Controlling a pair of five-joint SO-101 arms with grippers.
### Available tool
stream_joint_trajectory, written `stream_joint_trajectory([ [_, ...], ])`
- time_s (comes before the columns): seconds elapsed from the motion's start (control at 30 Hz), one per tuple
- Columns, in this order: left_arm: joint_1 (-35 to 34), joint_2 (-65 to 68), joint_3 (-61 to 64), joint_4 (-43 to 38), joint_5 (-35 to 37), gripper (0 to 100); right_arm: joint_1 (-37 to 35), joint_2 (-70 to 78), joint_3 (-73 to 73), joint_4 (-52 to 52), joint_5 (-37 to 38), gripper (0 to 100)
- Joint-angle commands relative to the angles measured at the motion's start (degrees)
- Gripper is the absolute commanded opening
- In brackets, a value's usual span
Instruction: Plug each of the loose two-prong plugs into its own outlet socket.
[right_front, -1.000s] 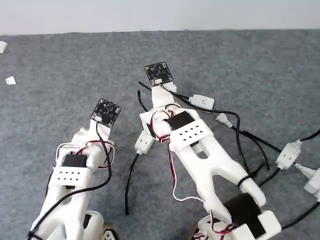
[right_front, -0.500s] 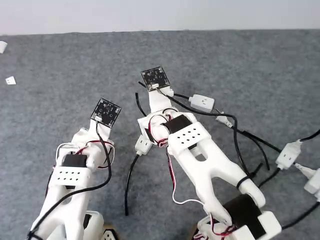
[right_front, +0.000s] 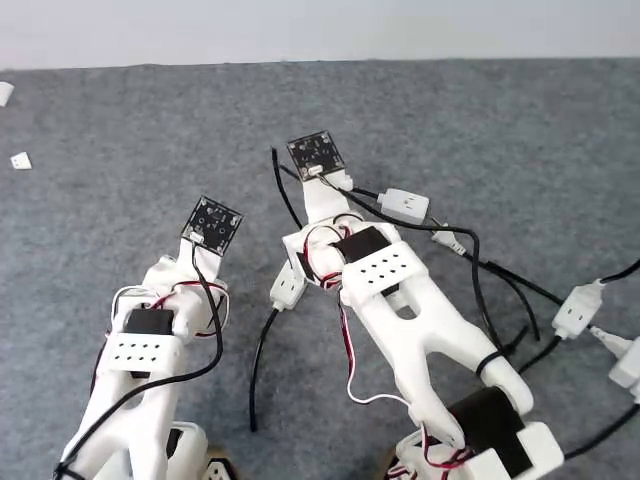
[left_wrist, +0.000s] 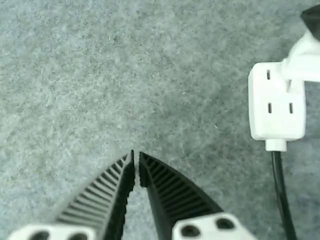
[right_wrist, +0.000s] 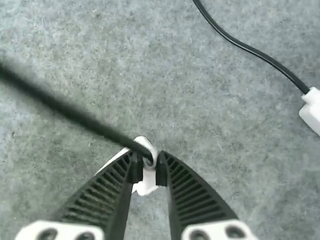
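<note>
R pincer (right_wrist: 146, 167) clenched on a white plug (right_wrist: 144, 183) over the desk (right_front: 120, 120), not yet in. L pincer (left_wrist: 135, 161) clenched, empty, near the socket (left_wrist: 276, 102) btw. my arms. Plugs at the right edge are in afaict, so this one and the one by the back socket are left.

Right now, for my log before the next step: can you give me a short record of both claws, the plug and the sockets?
left claw: shut, empty, over the carpet
right claw: shut on plug
cord: black, leads off from the held plug
socket: white, slots up, flat on the carpet beside the left claw, not touching it
other socket: white, on the carpet near the right arm's wrist
</note>
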Motion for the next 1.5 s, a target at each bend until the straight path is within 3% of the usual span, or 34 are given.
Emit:
stream_joint_trajectory([
  [0.0, -0.26, 0.00, -2.95, -1.49, 0.35, 1, 0.57, -0.04, -0.53, -2.24, 0.97, 0.8],
  [0.37, -0.26, 0.44, -3.21, -1.49, 0.44, 1, 0.48, -0.75, -0.53, -4.00, 2.64, 0.8],
  [0.7, -2.46, 11.08, -10.15, -0.97, 0.70, 1, 0.57, -6.46, -4.40, 25.89, 5.98, 0.8],
  [0.87, -2.99, 15.82, -14.46, 2.37, 0.70, 1, 1.89, -6.55, 1.85, 23.16, 6.42, 0.9],
  [0.93, -2.99, 15.47, -14.37, 2.46, 0.53, 1, 4.70, -6.55, 2.46, 20.88, 6.51, 4.0],
  [1.1, -2.99, 15.21, -14.29, 2.46, 0.53, 1, 10.86, -6.55, 2.37, 19.91, 6.07, 23.1],
  [1.2, -2.99, 15.30, -14.29, 2.46, 0.53, 1, 12.00, -6.55, 2.37, 17.98, 5.27, 19.1],
  [1.37, -2.99, 15.38, -14.29, 2.29, 0.53, 1, 11.30, -6.73, 2.37, 17.36, 0.53, 0.1],
  [1.47, -2.99, 15.38, -14.29, 2.29, 0.53, 1, 9.01, -6.64, 2.64, 18.77, 0.35, 1.5],
])
